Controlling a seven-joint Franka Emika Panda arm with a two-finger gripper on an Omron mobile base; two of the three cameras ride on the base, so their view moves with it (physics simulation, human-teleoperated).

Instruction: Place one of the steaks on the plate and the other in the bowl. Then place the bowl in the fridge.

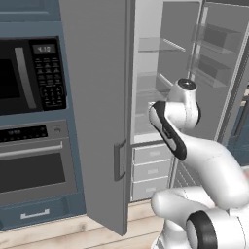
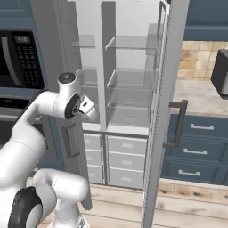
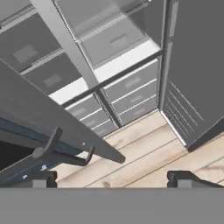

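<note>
Kitchen floor planks fill the lower hand view, with the fridge [image 2: 129, 89] open at frame centre, shelves bare. Gripper [image 3: 111, 179] is released, grasping nothing. Likely step: fetching the steaks, plate and bowl, unseen here.

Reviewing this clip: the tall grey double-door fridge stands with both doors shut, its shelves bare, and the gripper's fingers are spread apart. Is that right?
Not quite. Both doors of the tall grey double-door fridge are swung open, as the right base view shows: the white interior, clear shelves and white drawers are exposed. The shelves do look bare, and the gripper has its fingers spread apart in the hand view.
</note>
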